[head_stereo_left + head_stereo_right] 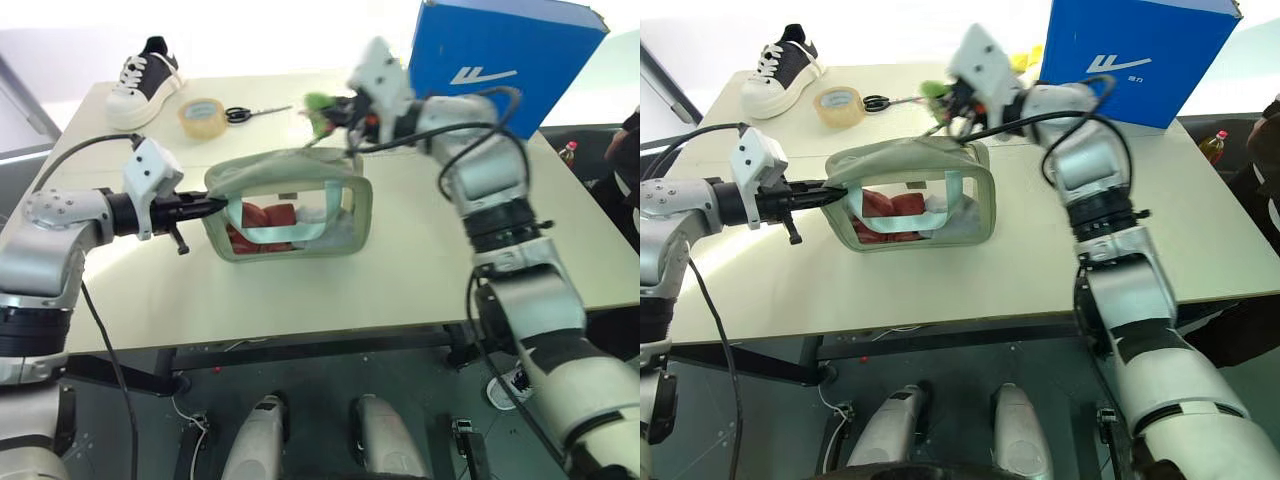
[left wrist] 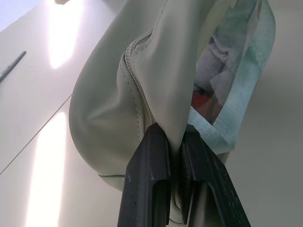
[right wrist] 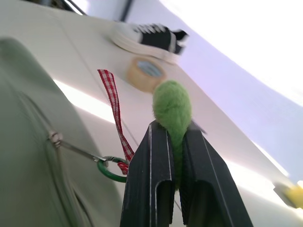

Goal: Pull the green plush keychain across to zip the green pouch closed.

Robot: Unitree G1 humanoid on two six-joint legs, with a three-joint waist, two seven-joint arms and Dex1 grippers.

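Now two claws grip: left claw (image 2: 175,189) pinches one green pouch (image 1: 290,205), right claw (image 3: 176,165) one green plush keychain (image 3: 172,106).

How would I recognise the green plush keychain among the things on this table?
Find the sage-green pouch in the middle of the table. At its far right corner, the right gripper pinches the green plush keychain: a fuzzy, bright lime oval, unlike the dull pouch fabric.
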